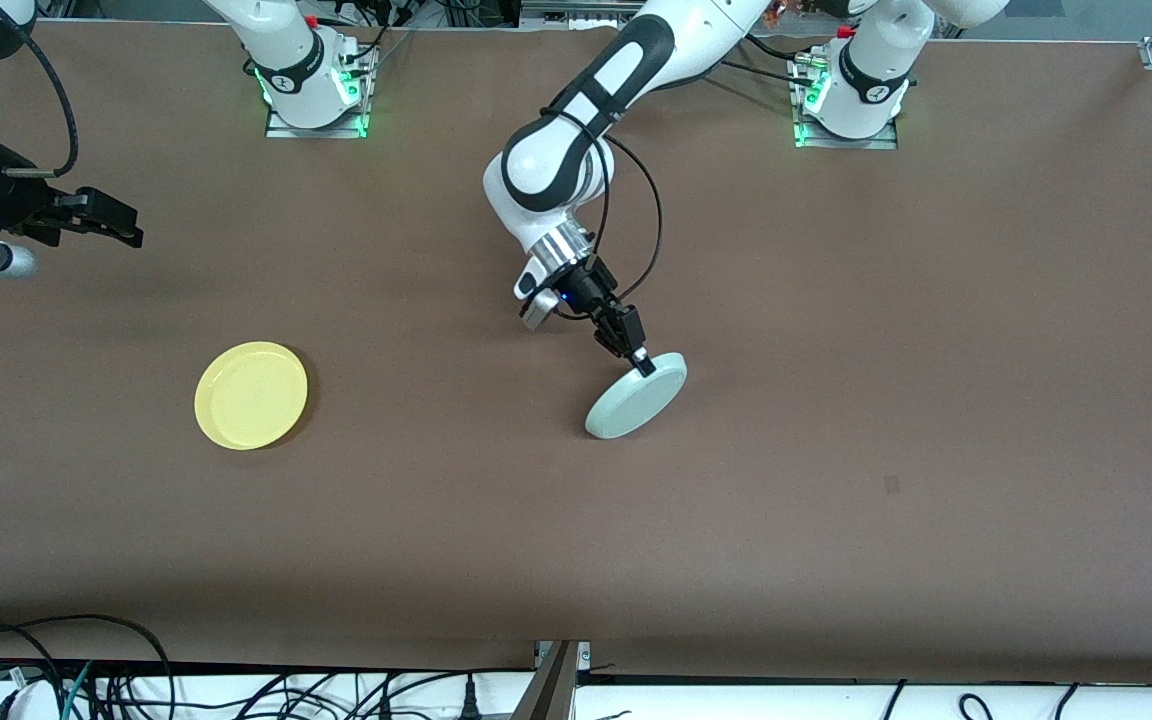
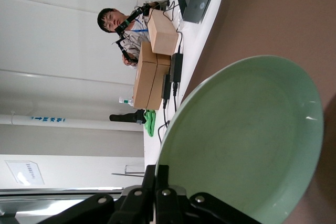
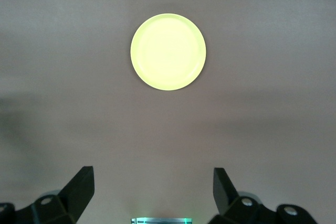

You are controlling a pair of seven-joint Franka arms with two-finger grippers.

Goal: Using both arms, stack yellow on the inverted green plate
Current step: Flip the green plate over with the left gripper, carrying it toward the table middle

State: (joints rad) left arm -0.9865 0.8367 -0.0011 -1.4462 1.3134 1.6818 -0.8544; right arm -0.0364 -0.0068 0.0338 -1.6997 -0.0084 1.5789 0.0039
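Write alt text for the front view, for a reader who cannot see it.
The left arm's end effector grips the rim of the pale green plate, tilted up on edge on the brown table. The yellow plate lies flat toward the right arm's end, where the right end effector waits open.

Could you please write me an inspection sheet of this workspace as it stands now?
Surface: brown table, bare around both plates.
Job's things: yellow plate flat, rim up, toward the right arm's end; green plate tilted, held by its rim.
Clutter: nothing seen.
Grippers: left claw shut on green plate; right claw open, waiting above the table's end.
Cables: black cable loops along the left wrist; more hang off the table's near edge.
Surroundings: a person and cardboard boxes, in the left wrist view.
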